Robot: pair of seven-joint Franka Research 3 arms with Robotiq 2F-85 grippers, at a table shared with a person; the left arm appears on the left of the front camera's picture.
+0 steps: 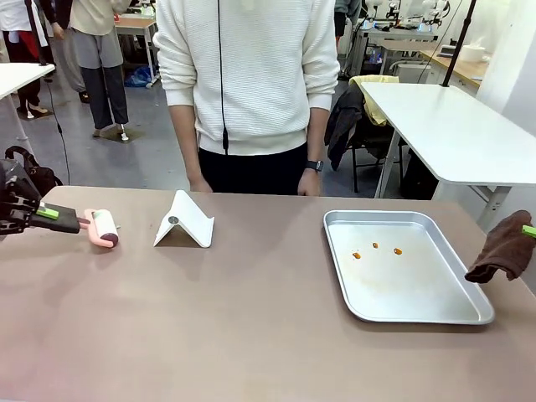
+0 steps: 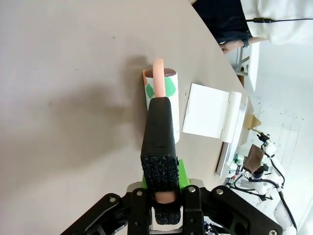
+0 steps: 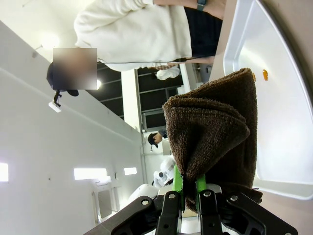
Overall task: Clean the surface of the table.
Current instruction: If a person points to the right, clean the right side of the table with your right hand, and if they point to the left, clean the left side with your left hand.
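Three crumbs (image 1: 374, 245) frontally, two wrist-side, tray (image 1: 419, 293) on table (image 1: 251, 327).

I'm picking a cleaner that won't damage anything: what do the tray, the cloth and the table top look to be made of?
Tray: metal, probably steel or aluminium; silvery with a dull sheen, soft reflections and a rolled rim.
Cloth: brown terry or microfibre; fuzzy pile, hangs in soft folds.
Table: likely laminate or coated board; smooth matte taupe, no visible grain.
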